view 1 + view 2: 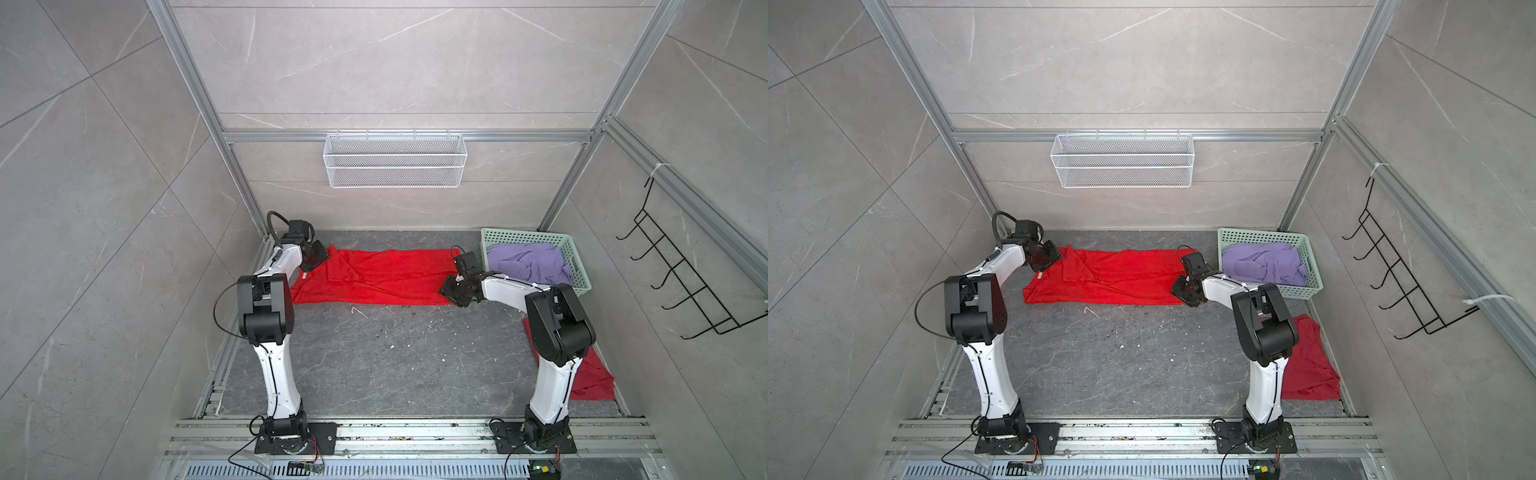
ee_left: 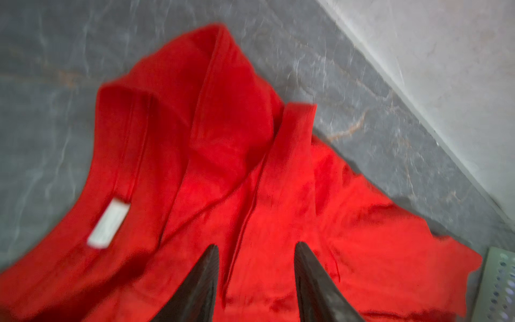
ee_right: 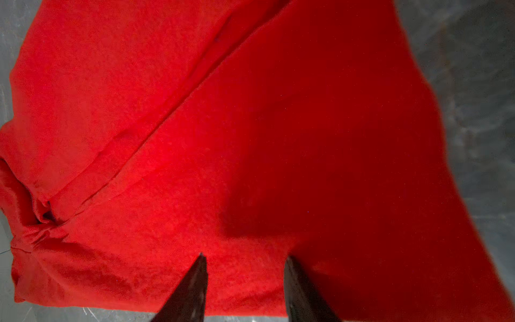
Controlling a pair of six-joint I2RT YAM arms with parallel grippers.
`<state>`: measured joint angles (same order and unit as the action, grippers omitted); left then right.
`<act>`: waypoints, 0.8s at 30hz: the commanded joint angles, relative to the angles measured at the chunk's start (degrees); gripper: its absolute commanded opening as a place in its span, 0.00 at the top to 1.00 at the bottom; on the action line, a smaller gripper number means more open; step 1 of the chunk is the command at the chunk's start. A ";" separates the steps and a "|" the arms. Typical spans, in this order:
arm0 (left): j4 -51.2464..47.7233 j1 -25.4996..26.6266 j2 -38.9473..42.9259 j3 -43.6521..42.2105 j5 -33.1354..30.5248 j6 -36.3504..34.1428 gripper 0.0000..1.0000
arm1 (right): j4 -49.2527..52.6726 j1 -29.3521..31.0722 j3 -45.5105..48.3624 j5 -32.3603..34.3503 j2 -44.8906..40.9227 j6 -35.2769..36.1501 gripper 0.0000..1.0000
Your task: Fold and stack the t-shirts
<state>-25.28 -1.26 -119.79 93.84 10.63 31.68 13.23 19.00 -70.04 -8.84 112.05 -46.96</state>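
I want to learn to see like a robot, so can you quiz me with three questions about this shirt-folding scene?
1. True or false: the lavender t-shirt lies inside the mint-green basket.
2. Fill in: the darker red t-shirt lies on the ___ side of both top views.
3. The left gripper and right gripper, both open, are over which shirt? A) lavender t-shirt B) bright red t-shirt C) darker red t-shirt

Key: 1 true; 2 right; 3 B.
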 commanded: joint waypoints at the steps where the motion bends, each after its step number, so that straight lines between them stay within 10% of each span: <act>1: 0.21 0.17 3.77 -4.65 3.29 2.53 0.55 | 1.79 -0.09 1.85 1.19 -0.08 -1.03 0.53; 14: 2.58 1.65 0.49 -7.43 4.98 5.29 0.66 | 1.35 -0.09 3.59 1.27 -1.17 -1.12 0.53; 24: 3.87 2.47 -1.13 -6.05 5.82 6.11 1.00 | 2.05 -0.35 3.92 1.77 -1.75 -0.68 0.53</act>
<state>-22.50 0.69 -121.19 85.86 15.42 37.36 11.03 19.00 -67.81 -8.78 110.87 -47.33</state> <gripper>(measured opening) 0.056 0.472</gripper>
